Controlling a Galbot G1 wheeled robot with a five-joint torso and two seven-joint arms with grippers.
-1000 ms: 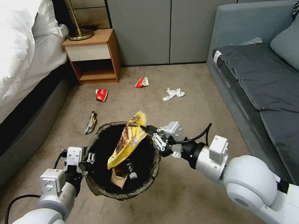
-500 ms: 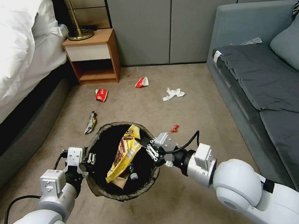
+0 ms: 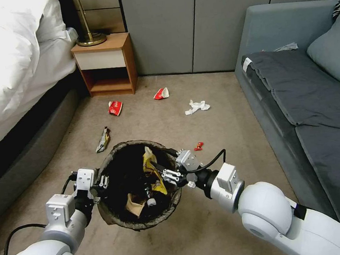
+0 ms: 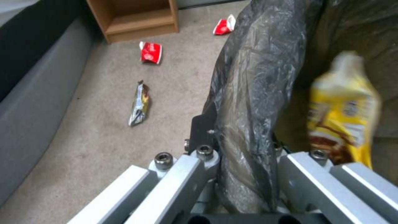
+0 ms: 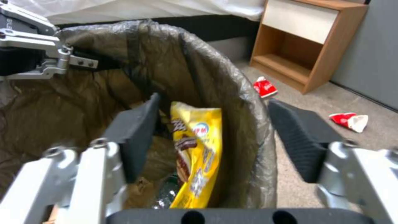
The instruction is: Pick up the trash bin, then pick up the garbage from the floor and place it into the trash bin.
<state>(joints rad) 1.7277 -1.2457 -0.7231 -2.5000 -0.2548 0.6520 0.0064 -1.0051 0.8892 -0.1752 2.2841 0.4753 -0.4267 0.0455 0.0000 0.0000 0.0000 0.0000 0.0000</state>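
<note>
1. Since a second ago, the yellow wrapper [image 3: 153,172] has dropped from above the rim into the trash bin [image 3: 118,219]. In the head view, low centre, it stands nearly upright, long axis vertical. The right gripper [image 3: 162,171] hangs over the bin's right rim, fingers spread, gripping nothing. The left gripper [image 3: 102,183] pinches the left rim.
2. Left wrist view: the left gripper is clamped on the bag liner [image 4: 253,77] at centre; the wrapper shows at right, blurred.
3. Right wrist view: the wrapper lies inside the bin between the parted pads [image 5: 139,137], pointing down.
</note>
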